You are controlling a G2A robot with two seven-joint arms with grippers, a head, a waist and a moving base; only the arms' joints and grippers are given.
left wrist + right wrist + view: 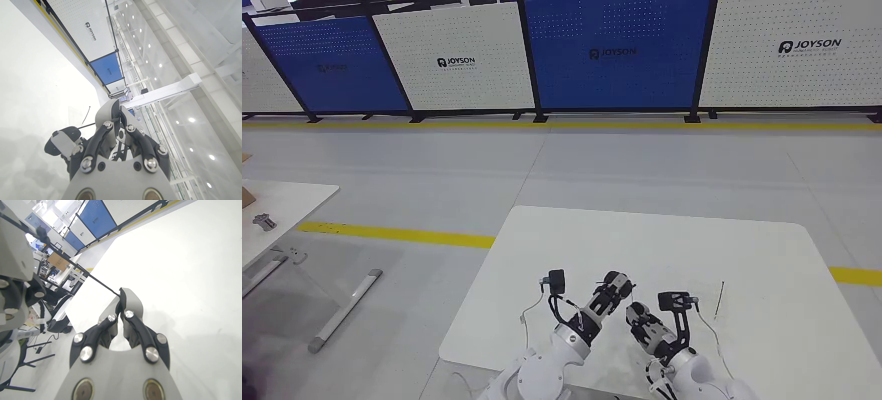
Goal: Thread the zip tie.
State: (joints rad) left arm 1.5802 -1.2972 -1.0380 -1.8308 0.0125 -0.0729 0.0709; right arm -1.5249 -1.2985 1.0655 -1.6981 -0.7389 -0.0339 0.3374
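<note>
Left gripper (120, 111) and right gripper (120, 298) clamp tight on one thin black zip tie (90, 275).
White table (692, 240); blue-and-white pegboard panels (617, 60) behind.

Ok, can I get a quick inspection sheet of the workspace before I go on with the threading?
surface: white table, rounded corners.
job's things: zip tie stretched between both claws.
clutter: spare zip tie lying on the table, apart from the arms.
grippers: left claw shut on one end of the zip tie; right claw shut on the strap tip.
cables: leads on the floor beside the table.
surroundings: pegboard panels, yellow floor line, second table.
</note>
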